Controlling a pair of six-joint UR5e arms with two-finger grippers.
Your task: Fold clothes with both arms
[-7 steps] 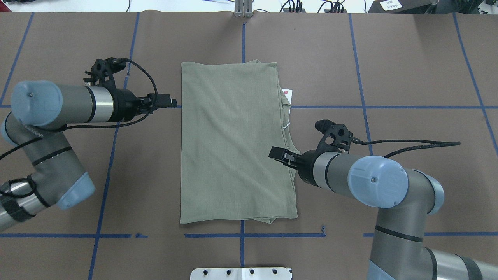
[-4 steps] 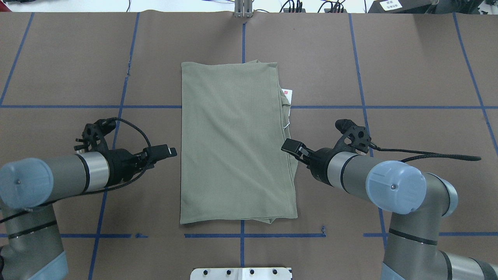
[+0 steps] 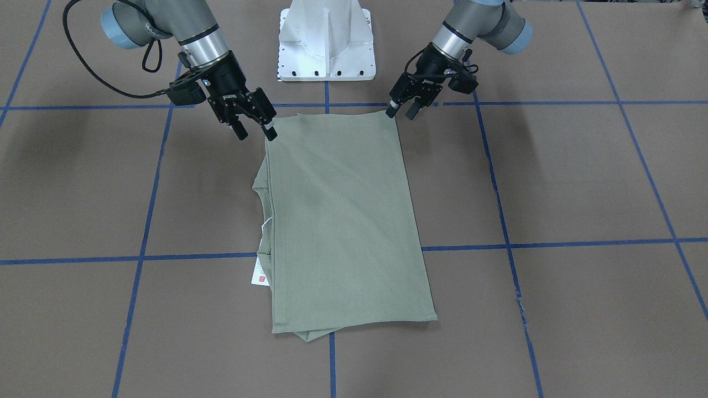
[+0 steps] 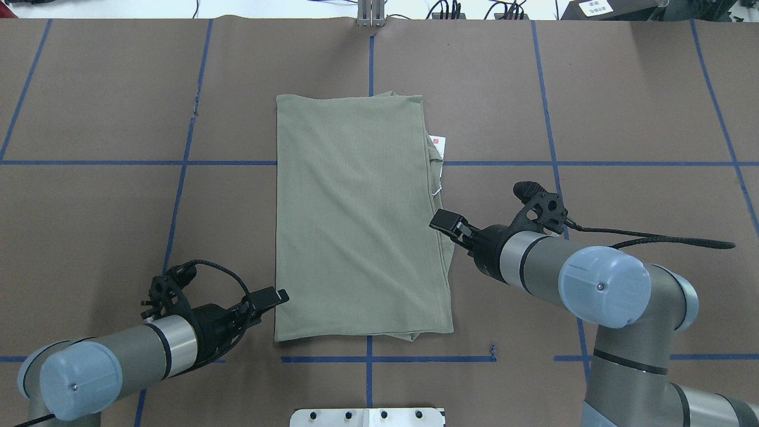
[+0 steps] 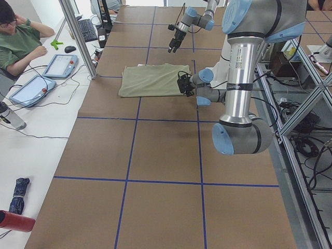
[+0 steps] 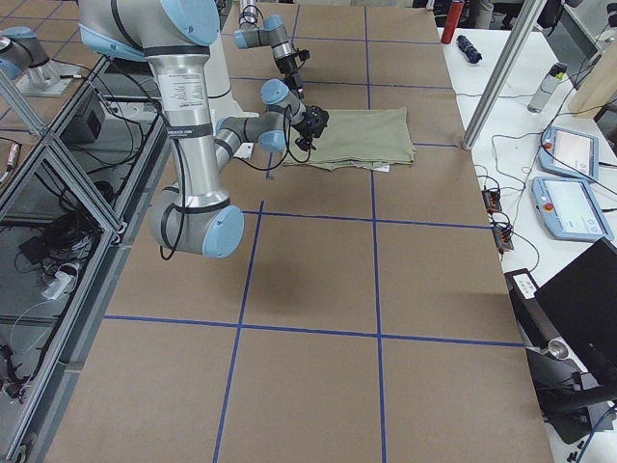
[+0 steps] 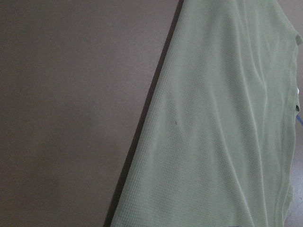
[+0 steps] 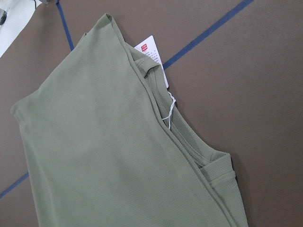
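Both pairs of jaws stood parted with nothing between them. The front-facing view showed this plainly. There the left gripper (image 3: pixel 402 113) hung at one robot-side corner of the shirt (image 3: pixel 343 221) and the right gripper (image 3: pixel 255 134) at the other. One fingertip of each sat close to the cloth edge, but neither touched it. From overhead the same grippers appeared edge-on, so their gaps were hard to read. In that view the right gripper also seemed to sit partway along the shirt's right edge rather than at a corner.

The shirt lay flat at the centre of the table (image 4: pixel 593 89), folded into a long sage-green rectangle.

Only the right wrist view gave the finer details. It showed the white hang tag (image 8: pixel 152 56) with a small red mark and its thin white string. It also showed the ribbed collar (image 8: pixel 215 165) poking out from under the top layer. The left wrist view showed mostly plain knit and one diagonal edge against bare brown surface.

Brown paper covered the table, crossed by blue tape lines (image 4: pixel 593 163) in a wide grid. A white pedestal (image 3: pixel 326 38) stood at the robot's side between the two arms.

The left side view took in a person (image 5: pixel 18 39) seated at a white bench (image 5: pixel 36 140) alongside the table. Two handheld controllers (image 5: pixel 61 65) and loose cables lay on it. The right side view added a dark laptop (image 6: pixel 578 289) at the bench's near end.
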